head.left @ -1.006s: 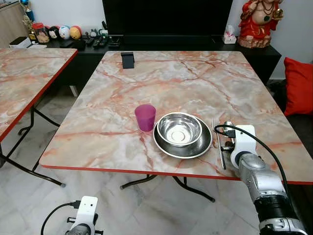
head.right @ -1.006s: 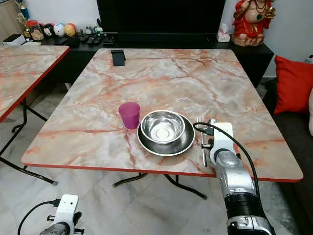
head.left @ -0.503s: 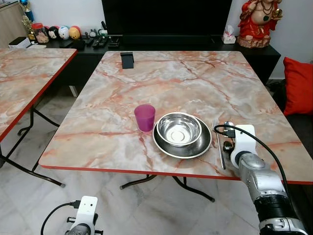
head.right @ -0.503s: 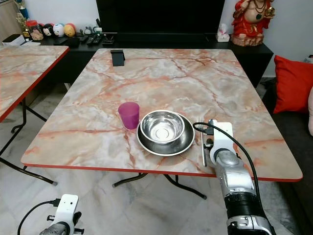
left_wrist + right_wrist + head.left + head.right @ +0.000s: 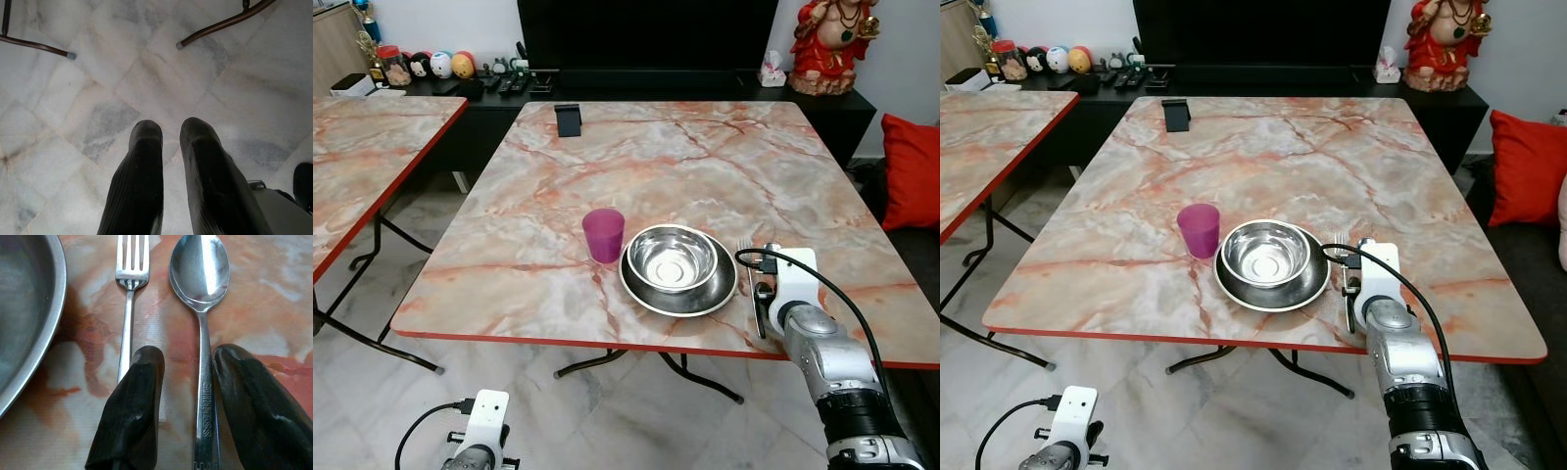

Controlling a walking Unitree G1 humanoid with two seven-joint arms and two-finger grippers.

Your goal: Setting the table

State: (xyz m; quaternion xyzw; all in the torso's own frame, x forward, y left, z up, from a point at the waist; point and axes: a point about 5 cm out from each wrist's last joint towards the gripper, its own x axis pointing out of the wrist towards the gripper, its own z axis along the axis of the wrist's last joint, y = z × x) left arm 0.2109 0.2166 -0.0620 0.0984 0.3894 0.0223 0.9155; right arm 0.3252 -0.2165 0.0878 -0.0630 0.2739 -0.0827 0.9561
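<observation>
The table [image 5: 685, 157], a marble-patterned top with a red edge on folding metal legs, carries one place setting near its front edge, laid out so a seated diner could reach everything. Largest is the steel plate [image 5: 641, 285] with a steel bowl [image 5: 673, 258] nested in it, probably to keep the setting compact. The purple cup [image 5: 604, 235] stands upright just beside the plate's left rim. To the right of the plate lie the fork [image 5: 129, 298] and the spoon [image 5: 201, 313], parallel, heads pointing away from the front edge, the fork nearer the plate (the usual order of cutlery). The right gripper [image 5: 188, 406] sits low over them with its fingers [image 5: 134, 401] spread, one on either side of the spoon's handle and gripping nothing; I judge the spoon has just been laid down. The left gripper [image 5: 168, 171] hangs idle over the pale tiled floor [image 5: 73, 122], fingers slightly apart and empty. A second matching table [image 5: 362, 157] stands to the left, a dark cabinet [image 5: 656, 83] with small ornaments runs along the wall, and a red figurine [image 5: 832, 44] and a red cushion [image 5: 911, 171] sit at the right.
</observation>
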